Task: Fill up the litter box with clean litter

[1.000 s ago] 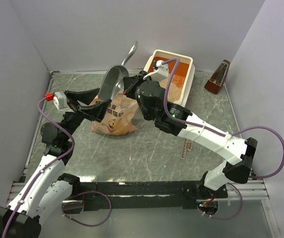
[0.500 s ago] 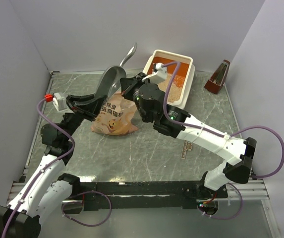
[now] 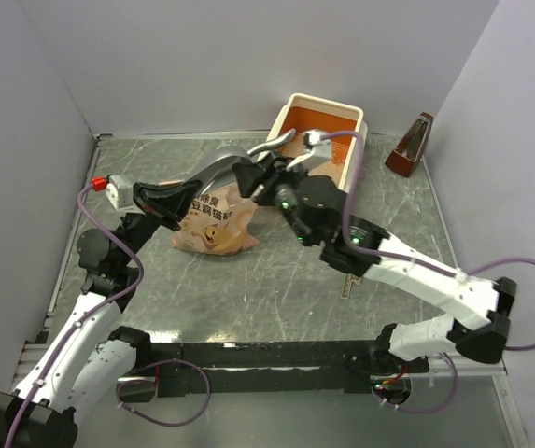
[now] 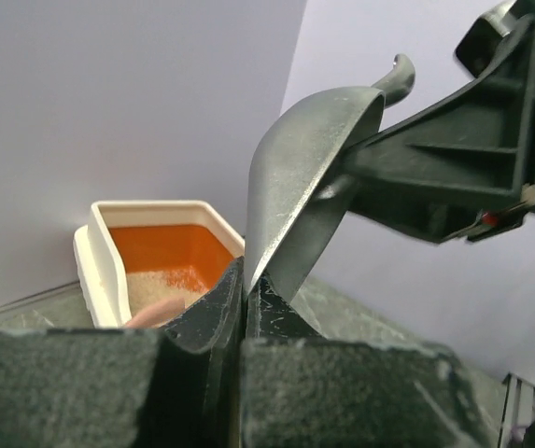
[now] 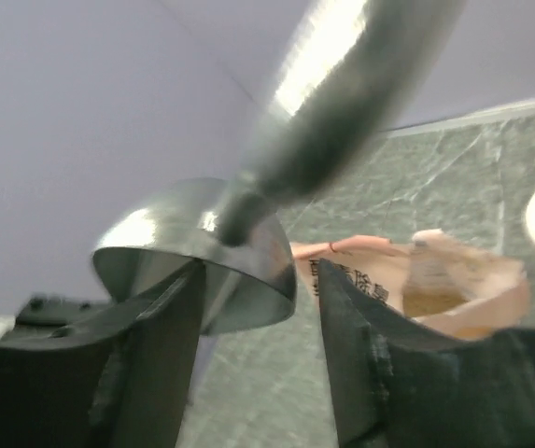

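The litter box (image 3: 328,100) stands at the back right, cream rim and orange inside. In the left wrist view clean litter (image 4: 160,280) lies on the floor of the litter box (image 4: 99,261). The grey metal scoop (image 3: 218,166) hangs above the peach-pink bag (image 3: 213,227). My left gripper (image 3: 192,193) is shut on the rim of the scoop's bowl (image 4: 300,187), seen as the gripper (image 4: 246,294) in its own view. My right gripper (image 3: 253,177) is open beside the scoop's handle. In the right wrist view that gripper (image 5: 258,317) frames the bowl (image 5: 192,247) without clamping it.
A brown metronome-shaped object (image 3: 411,147) stands at the back right corner. Purple-grey walls close in the table on three sides. The bag (image 5: 416,280) lies open-topped left of the litter box. A small strip (image 3: 346,280) lies on the marble near the right arm.
My left gripper has shut on the scoop's bowl rim. My right gripper has opened off the bowl rim. The scoop has tipped lower, its handle swinging down toward the litter box.
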`<state>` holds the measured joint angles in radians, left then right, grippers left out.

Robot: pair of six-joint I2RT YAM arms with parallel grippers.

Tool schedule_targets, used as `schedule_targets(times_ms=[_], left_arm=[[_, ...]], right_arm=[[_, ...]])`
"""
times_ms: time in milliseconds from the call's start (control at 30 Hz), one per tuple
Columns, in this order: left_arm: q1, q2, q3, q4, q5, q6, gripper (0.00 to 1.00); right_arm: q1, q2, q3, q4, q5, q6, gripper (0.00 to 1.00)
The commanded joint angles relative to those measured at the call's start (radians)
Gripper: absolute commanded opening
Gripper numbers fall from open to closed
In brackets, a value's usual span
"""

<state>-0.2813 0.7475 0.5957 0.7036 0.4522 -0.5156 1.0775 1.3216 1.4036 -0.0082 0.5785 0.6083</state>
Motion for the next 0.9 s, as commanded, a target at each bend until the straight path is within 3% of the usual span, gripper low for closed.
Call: schedule_targets(times_ms=[0,300,433,567,867], left_arm=[[-0.001,-0.008,0.076,-0.036,0.066,0.052,0.01],[-0.002,0.01,0.211,-0.312,0.178,0.163,0.01],[-0.009,0.056,0.34,-0.524,0.318,0.259,0.01],[-0.016,0.085,0.417,-0.682,0.385,0.345,0.01],[-0.019,0.072,0.498,-0.901,0.373,0.396,0.01]], right_arm=[[-0.068,-0.168,-0.06,-0.068,-0.107,-0.171,0.62],[-0.126,-0.424,-0.227,-0.266,-0.217,-0.476,0.72],[-0.133,-0.534,-0.337,-0.263,-0.333,-0.522,0.76],[-0.133,-0.633,-0.4,-0.3,-0.593,-0.539,0.78],[-0.133,-0.688,-0.362,-0.452,-0.668,-0.576,0.81]])
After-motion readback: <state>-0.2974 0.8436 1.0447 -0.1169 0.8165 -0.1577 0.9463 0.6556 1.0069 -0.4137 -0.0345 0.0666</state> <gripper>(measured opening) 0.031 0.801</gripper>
